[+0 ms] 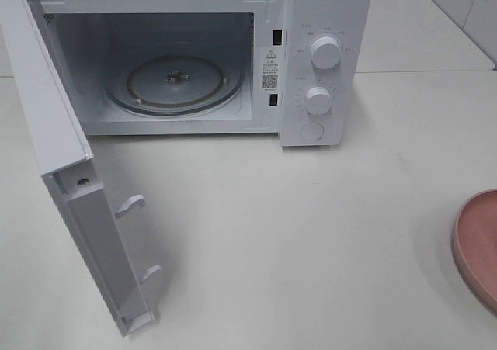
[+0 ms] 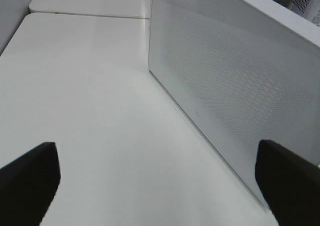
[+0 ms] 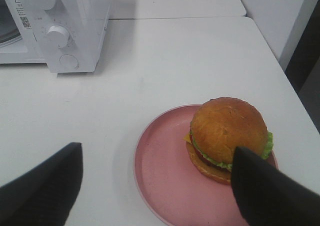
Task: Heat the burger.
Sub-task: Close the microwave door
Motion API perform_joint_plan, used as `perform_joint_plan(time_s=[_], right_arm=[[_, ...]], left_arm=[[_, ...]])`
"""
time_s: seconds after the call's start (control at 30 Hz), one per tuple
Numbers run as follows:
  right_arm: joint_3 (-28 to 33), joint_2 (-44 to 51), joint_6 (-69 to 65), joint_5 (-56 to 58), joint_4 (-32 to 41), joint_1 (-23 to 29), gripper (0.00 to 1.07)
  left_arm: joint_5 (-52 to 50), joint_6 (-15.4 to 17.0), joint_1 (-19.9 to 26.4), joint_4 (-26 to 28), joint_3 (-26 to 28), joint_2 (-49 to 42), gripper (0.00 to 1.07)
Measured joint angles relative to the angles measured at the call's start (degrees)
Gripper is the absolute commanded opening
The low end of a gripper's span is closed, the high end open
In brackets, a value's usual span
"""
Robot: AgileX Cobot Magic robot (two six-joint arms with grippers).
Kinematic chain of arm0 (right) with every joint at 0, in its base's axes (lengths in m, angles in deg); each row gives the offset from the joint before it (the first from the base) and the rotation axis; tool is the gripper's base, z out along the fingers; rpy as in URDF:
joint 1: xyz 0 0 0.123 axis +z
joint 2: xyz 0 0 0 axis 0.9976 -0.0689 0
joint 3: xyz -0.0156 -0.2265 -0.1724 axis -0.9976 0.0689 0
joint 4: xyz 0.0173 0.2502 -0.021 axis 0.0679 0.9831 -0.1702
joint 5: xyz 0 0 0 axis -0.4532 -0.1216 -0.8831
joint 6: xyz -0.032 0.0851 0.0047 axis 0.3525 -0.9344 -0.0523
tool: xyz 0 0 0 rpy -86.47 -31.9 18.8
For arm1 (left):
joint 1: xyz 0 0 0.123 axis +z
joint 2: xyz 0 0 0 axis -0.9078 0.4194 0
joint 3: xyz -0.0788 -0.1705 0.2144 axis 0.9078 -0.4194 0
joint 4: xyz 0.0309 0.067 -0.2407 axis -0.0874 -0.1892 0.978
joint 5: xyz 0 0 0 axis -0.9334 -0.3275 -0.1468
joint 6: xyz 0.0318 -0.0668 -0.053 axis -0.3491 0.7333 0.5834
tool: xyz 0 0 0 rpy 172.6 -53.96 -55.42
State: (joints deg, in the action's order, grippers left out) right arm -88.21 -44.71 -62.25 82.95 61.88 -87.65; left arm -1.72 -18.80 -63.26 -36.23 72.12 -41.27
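Microwave (image 1: 233, 55): white, stood at the desk's rear.
Door (image 1: 70, 187): swung fully open to the left.
Turntable (image 1: 175, 82): glass, bare, inside the cavity.
Knobs (image 1: 324, 53): two, stacked on the right-hand panel.
Pink plate (image 3: 165, 171): on the desk (image 1: 295, 233), well right of the microwave.

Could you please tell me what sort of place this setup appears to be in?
Probably a mock kitchen counter set up for robot trials. A white microwave stands with its door swung open on a plain white table, and a burger sits on a pink plate nearby.
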Motion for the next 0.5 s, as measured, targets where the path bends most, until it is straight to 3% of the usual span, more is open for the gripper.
perform_joint_plan(time_s=[0.07,0.13,0.17,0.23,0.27,0.33,0.43,0.47,0.5], right_arm=[[0.0,0.0,0.0,0.0,0.0,0.0,0.76],[0.0,0.0,0.0,0.0,0.0,0.0,0.76],[0.0,0.0,0.0,0.0,0.0,0.0,0.76],[0.0,0.0,0.0,0.0,0.0,0.0,0.76],[0.0,0.0,0.0,0.0,0.0,0.0,0.76],[0.0,0.0,0.0,0.0,0.0,0.0,0.76],[0.0,0.0,0.0,0.0,0.0,0.0,0.76],[0.0,0.0,0.0,0.0,0.0,0.0,0.76],[0.0,0.0,0.0,0.0,0.0,0.0,0.76]], left_arm=[[-1.09,0.0,0.0,-0.52,0.4,0.0,0.9],[-3.55,0.0,0.0,-1.6,0.69,0.0,0.76],[-3.55,0.0,0.0,-1.6,0.69,0.0,0.76],[-6.25,0.63,0.0,-1.95,0.69,0.0,0.57],[-6.25,0.63,0.0,-1.95,0.69,0.0,0.57],[-9.51,1.15,0.0,-2.01,0.74,1.55,0.32],[-10.2,1.15,0.0,-2.01,0.8,2.35,0.25],[-11.97,1.2,0.0,-2.01,0.92,4.07,0.1],[-13.06,1.26,0.0,-2.06,0.92,5.1,0.05]])
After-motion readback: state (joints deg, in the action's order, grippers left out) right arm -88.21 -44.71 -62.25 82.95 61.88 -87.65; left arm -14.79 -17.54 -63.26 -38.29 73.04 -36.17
